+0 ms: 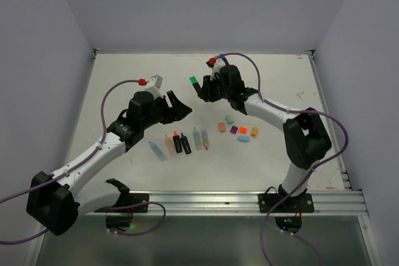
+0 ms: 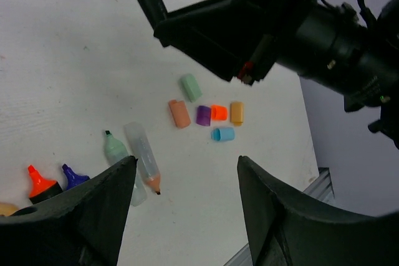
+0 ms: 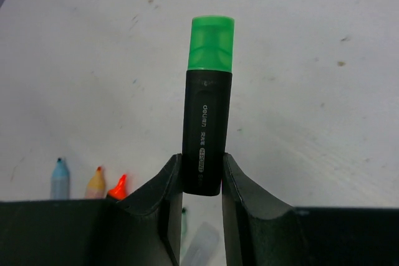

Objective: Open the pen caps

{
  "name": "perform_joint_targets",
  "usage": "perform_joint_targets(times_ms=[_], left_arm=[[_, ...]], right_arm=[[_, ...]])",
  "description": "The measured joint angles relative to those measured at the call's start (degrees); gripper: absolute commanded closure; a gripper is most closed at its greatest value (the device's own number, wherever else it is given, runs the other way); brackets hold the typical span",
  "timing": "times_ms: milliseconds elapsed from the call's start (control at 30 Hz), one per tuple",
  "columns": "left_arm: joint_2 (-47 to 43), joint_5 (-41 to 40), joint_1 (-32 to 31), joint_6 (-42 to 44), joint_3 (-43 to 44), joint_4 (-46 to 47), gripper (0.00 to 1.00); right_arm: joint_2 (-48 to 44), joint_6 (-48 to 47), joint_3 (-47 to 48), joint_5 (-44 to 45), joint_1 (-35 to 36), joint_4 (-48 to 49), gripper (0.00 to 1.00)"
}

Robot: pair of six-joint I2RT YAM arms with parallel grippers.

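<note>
My right gripper (image 1: 202, 90) (image 3: 202, 165) is shut on the lower end of a black highlighter body (image 3: 206, 126), held above the table's far middle. The highlighter's green pen cap (image 3: 212, 42) (image 1: 194, 81) is on and points away from the jaws. My left gripper (image 1: 181, 103) (image 2: 186, 165) is open and empty, just left of the held pen. Several loose pen caps lie together on the table: pale green (image 2: 191, 87), salmon (image 2: 179, 113), purple (image 2: 203, 115), orange (image 2: 219, 112), amber (image 2: 237, 113) and cyan (image 2: 222, 133).
Several uncapped highlighters lie in a row (image 1: 181, 142) near the table's middle, left of the loose caps (image 1: 238, 130). Their tips also show in the left wrist view (image 2: 144, 157). A metal rail (image 1: 249, 200) runs along the near edge. Walls enclose the table.
</note>
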Motion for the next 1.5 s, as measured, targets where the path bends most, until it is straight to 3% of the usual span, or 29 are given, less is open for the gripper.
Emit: perform_joint_targets(times_ms=[233, 533, 1500], left_arm=[[1.88, 4.31, 0.17, -3.50, -0.42, 4.87, 0.31], [2.08, 6.64, 0.44, -5.22, -3.06, 7.48, 0.32], [7.76, 10.08, 0.48, -10.08, -2.91, 13.79, 0.32]], right_arm=[[-14.38, 1.11, -14.01, 0.76, 9.92, 1.14, 1.00], [-29.83, 2.29, -21.29, 1.99, 10.69, -0.20, 1.00], [-37.57, 4.22, -26.34, 1.55, 15.28, -4.15, 1.00]])
